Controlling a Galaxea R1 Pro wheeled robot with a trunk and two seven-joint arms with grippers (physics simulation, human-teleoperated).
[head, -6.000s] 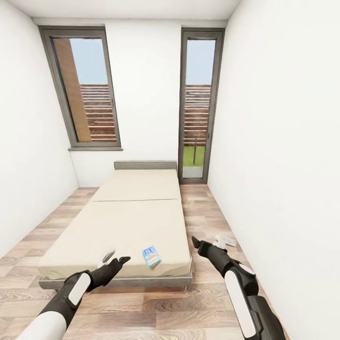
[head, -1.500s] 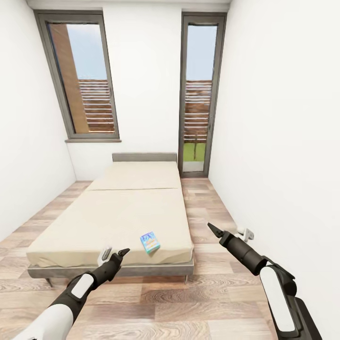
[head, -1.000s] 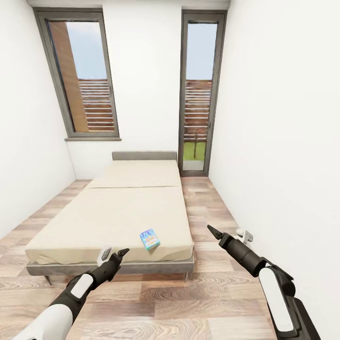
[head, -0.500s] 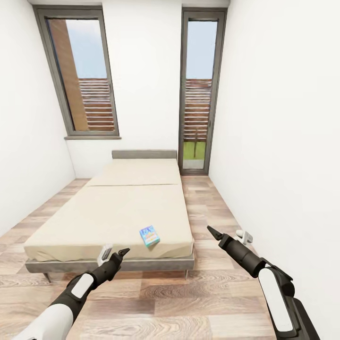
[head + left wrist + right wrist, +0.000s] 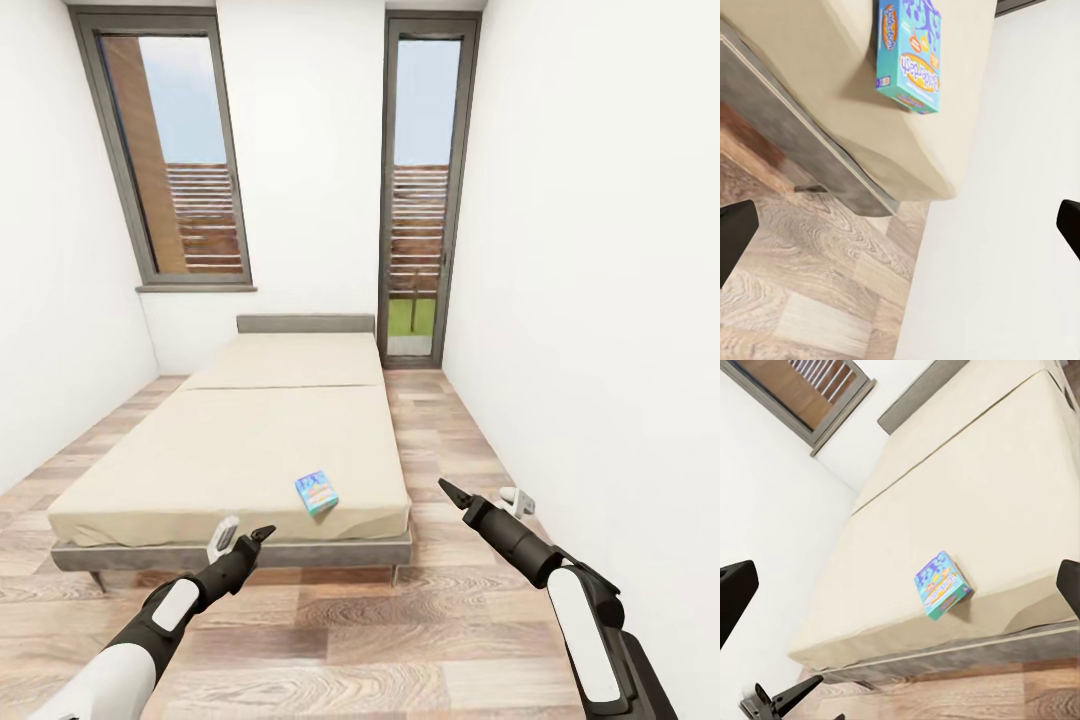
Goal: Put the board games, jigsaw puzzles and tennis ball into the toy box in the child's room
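— Where's the game?
— Blue box (image 5: 316, 492) on the bed (image 5: 240, 450), near the foot corner, nothing in front.
— The grippers?
— Left gripper (image 5: 238, 537) and right gripper (image 5: 480, 494) both spread wide, empty, short of the bed. Plank floor (image 5: 380, 630), white walls, two tall windows (image 5: 180, 160).

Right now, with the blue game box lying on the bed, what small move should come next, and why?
Probably roll a little closer to the bed. The blue board game lies near its foot edge, beyond both the left gripper and the right gripper, which are open and empty.
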